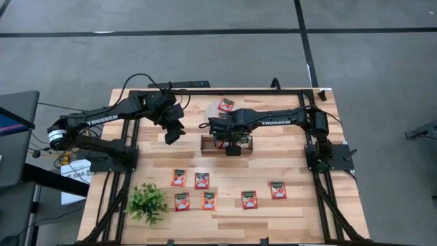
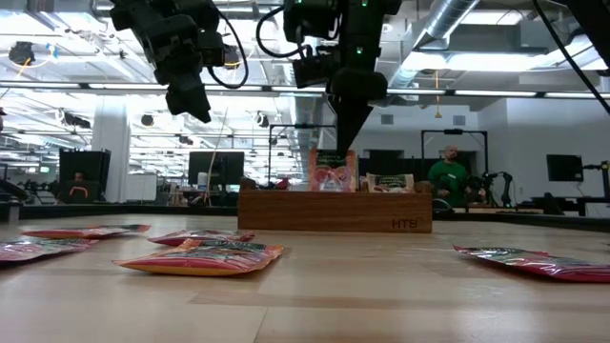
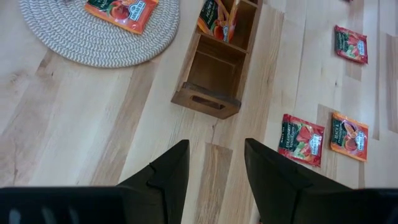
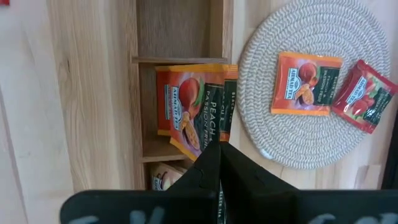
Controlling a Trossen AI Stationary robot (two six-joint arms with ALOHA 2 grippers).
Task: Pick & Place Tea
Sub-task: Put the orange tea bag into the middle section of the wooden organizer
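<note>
From above, the right gripper (image 1: 233,149) hangs over the wooden tray (image 1: 207,145), the left gripper (image 1: 173,134) just left of it; six tea sachets (image 1: 179,178) lie nearer. At table height, sachets stand in the tray. Left wrist: fingers (image 3: 171,177) apart, empty. Right wrist: fingers (image 4: 214,174) pressed together above the tray's middle-compartment sachets (image 4: 189,109); two more lie on the woven mat (image 4: 311,146).

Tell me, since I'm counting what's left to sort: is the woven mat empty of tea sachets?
No: in the right wrist view two tea sachets lie on the round woven mat.
</note>
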